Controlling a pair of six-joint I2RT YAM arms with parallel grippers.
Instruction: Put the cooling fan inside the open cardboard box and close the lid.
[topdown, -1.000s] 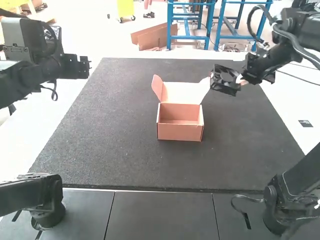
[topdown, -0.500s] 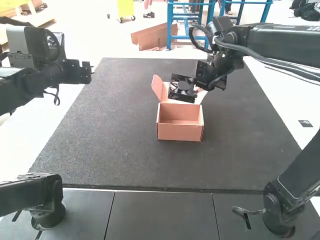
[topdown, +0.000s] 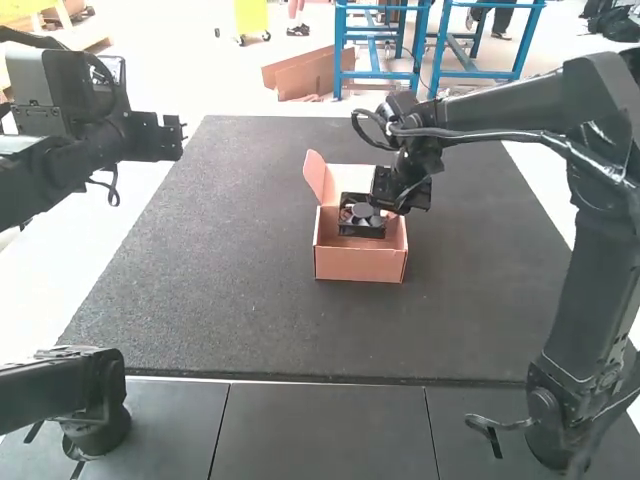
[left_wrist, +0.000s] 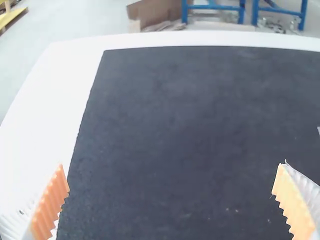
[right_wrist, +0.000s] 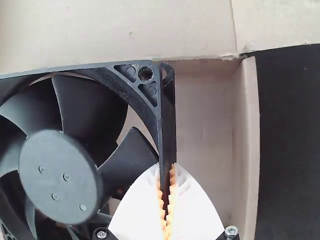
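Cooling fan (topdown: 361, 214) sat tilted in mouth of cardboard box (topdown: 360, 258), partly below rim, seemingly not yet settled on box floor. Right gripper (topdown: 397, 193) clamped on fan's frame edge, reaching in from above. Lid (topdown: 320, 180) stood open at back. Box on middle of black mat (topdown: 220, 260). Left gripper (topdown: 168, 135) spread wide, empty, well apart over mat's far-left corner.

Step in hand: placing fan. Next likely called for lowering it flat, letting go, lifting arm clear, then folding lid down.

A workshop or robot lab: a white worktop (topdown: 100, 270) with a black mat (topdown: 230, 270), blue steel racks (topdown: 340, 60) and scrap cardboard (topdown: 300, 72) on the bare floor behind.
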